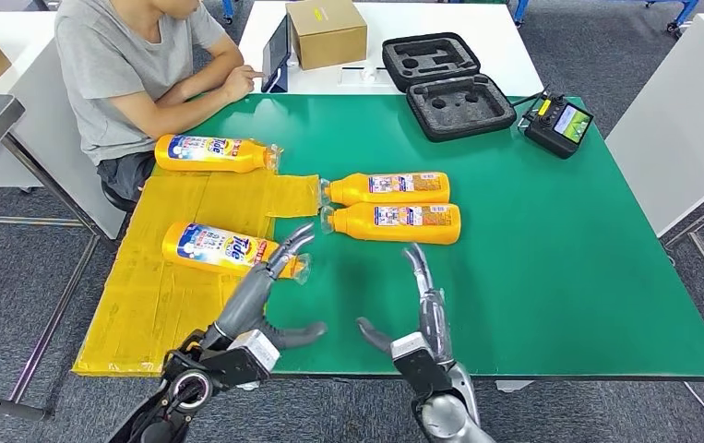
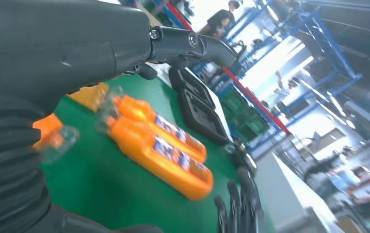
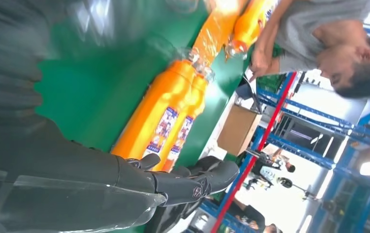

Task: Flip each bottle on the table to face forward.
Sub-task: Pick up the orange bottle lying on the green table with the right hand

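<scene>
Several orange detergent bottles lie on their sides on the green table (image 1: 551, 240). Two show the Tide front label: the far one (image 1: 214, 153) and the near one (image 1: 228, 249), the latter on the yellow mat (image 1: 173, 286). Two others show back labels, side by side: the farther bottle (image 1: 389, 188) (image 2: 161, 127) (image 3: 190, 121) and the nearer bottle (image 1: 399, 222) (image 2: 166, 162) (image 3: 151, 116). My left hand (image 1: 269, 291) hovers open, fingers over the near Tide bottle's cap end. My right hand (image 1: 417, 309) is open, just short of the nearer back-label bottle.
A person in a grey shirt (image 1: 131, 74) sits at the far left corner with a tablet (image 1: 276, 53). A cardboard box (image 1: 327, 30), an open black foam case (image 1: 447, 85) and a handheld controller (image 1: 558, 123) lie at the back. The green surface to the right is bare.
</scene>
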`<action>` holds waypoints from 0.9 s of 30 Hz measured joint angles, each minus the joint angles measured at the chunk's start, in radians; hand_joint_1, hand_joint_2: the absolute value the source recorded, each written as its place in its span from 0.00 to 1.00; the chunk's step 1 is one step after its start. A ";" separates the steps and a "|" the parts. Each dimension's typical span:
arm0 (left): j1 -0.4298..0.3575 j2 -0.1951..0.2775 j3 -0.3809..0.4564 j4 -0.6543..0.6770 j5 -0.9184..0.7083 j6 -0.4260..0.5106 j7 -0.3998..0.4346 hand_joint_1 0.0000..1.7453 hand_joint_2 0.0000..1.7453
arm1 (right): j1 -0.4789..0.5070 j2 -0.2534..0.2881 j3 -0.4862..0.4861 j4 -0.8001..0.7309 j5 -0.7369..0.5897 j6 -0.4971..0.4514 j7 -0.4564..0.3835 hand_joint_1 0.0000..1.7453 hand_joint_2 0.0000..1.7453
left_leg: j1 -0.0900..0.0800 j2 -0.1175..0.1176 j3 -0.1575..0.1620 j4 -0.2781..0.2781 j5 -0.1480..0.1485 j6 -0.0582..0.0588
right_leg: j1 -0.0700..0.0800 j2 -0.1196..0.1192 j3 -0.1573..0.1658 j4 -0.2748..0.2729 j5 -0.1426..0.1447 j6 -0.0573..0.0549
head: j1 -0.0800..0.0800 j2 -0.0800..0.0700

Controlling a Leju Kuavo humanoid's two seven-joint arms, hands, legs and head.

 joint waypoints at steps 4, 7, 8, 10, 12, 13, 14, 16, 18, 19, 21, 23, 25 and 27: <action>0.029 -0.030 0.000 0.003 0.017 -0.006 -0.028 0.00 1.00 | 0.020 -0.017 -0.048 -0.082 -0.074 0.095 0.000 0.00 0.00 | 0.000 0.000 0.000 0.000 0.000 0.000 | 0.000 0.000 0.000 0.000 0.000 0.000 | 0.000 0.000; 0.045 -0.052 -0.001 0.003 0.033 0.008 -0.044 0.00 1.00 | 0.036 -0.018 -0.102 -0.157 -0.090 0.149 0.000 0.00 0.00 | 0.000 0.000 0.000 0.000 0.000 0.000 | 0.000 0.000 0.000 0.000 0.000 0.000 | 0.000 0.000; 0.048 -0.058 0.000 0.003 0.039 0.014 -0.049 0.00 1.00 | 0.041 -0.016 -0.119 -0.177 -0.090 0.158 0.000 0.00 0.00 | 0.000 0.000 0.000 0.000 0.000 0.000 | 0.000 0.000 0.000 0.000 0.000 0.000 | 0.000 0.000; 0.053 -0.070 0.000 0.002 0.053 0.022 -0.059 0.00 1.00 | 0.055 -0.011 -0.152 -0.210 -0.088 0.176 0.000 0.00 0.00 | 0.000 0.000 0.000 0.000 0.000 0.000 | 0.000 0.000 0.000 0.000 0.000 0.000 | 0.000 0.000; 0.055 -0.082 0.001 0.002 0.067 0.026 -0.070 0.00 1.00 | 0.074 -0.002 -0.183 -0.238 -0.084 0.194 0.000 0.00 0.00 | 0.000 0.000 0.000 0.000 0.000 0.000 | 0.000 0.000 0.000 0.000 0.000 0.000 | 0.000 0.000; 0.055 -0.087 0.001 0.002 0.075 0.028 -0.074 0.00 1.00 | 0.085 0.003 -0.197 -0.251 -0.082 0.202 0.000 0.00 0.00 | 0.000 0.000 0.000 0.000 0.000 0.000 | 0.000 0.000 0.000 0.000 0.000 0.000 | 0.000 0.000; 0.056 -0.091 0.001 0.002 0.083 0.030 -0.077 0.00 1.00 | 0.097 0.008 -0.207 -0.262 -0.081 0.210 0.000 0.00 0.00 | 0.000 0.000 0.000 0.000 -0.001 0.000 | 0.000 0.000 0.000 0.000 0.000 0.000 | 0.000 0.000; 0.057 -0.099 0.003 0.000 0.097 0.033 -0.079 0.00 1.00 | 0.117 0.018 -0.223 -0.279 -0.081 0.221 0.000 0.00 0.00 | 0.000 0.000 0.000 0.000 -0.001 0.000 | 0.000 0.000 0.000 0.000 0.000 0.000 | 0.000 0.000; 0.058 -0.105 0.004 0.000 0.103 0.035 -0.080 0.00 1.00 | 0.130 0.025 -0.234 -0.291 -0.080 0.226 0.000 0.00 0.00 | 0.000 0.000 0.000 0.000 -0.001 -0.001 | 0.000 0.000 0.000 0.000 0.000 0.000 | 0.000 0.000; 0.058 -0.107 0.004 0.000 0.105 0.036 -0.081 0.00 1.00 | 0.135 0.028 -0.239 -0.295 -0.081 0.229 0.000 0.00 0.00 | 0.000 0.000 0.000 0.000 -0.001 -0.001 | 0.000 0.000 0.000 0.000 0.000 0.000 | 0.000 0.000; 0.060 -0.111 0.004 -0.001 0.106 0.041 -0.081 0.00 1.00 | 0.141 0.035 -0.249 -0.299 -0.085 0.240 0.000 0.00 0.00 | 0.000 0.000 0.000 0.000 -0.001 -0.001 | 0.000 0.000 0.000 0.000 0.000 0.000 | 0.000 0.000; 0.061 -0.117 0.006 -0.001 0.107 0.044 -0.082 0.00 1.00 | 0.150 0.046 -0.267 -0.302 -0.092 0.256 0.000 0.00 0.00 | 0.000 0.000 0.000 0.000 -0.001 -0.001 | 0.000 0.000 0.000 0.000 0.000 0.000 | 0.000 0.000; 0.061 -0.125 0.009 -0.001 0.107 0.043 -0.082 0.00 1.00 | 0.164 0.060 -0.291 -0.309 -0.099 0.269 0.000 0.00 0.00 | 0.000 0.000 0.000 0.000 -0.001 -0.001 | 0.000 0.000 0.000 0.000 0.000 0.000 | 0.000 0.000; 0.061 -0.131 0.013 -0.001 0.107 0.042 -0.081 0.00 1.00 | 0.183 0.073 -0.315 -0.321 -0.107 0.283 0.000 0.00 0.00 | 0.000 0.000 0.000 0.000 -0.001 -0.001 | 0.000 0.000 0.000 0.000 0.000 0.000 | 0.000 0.000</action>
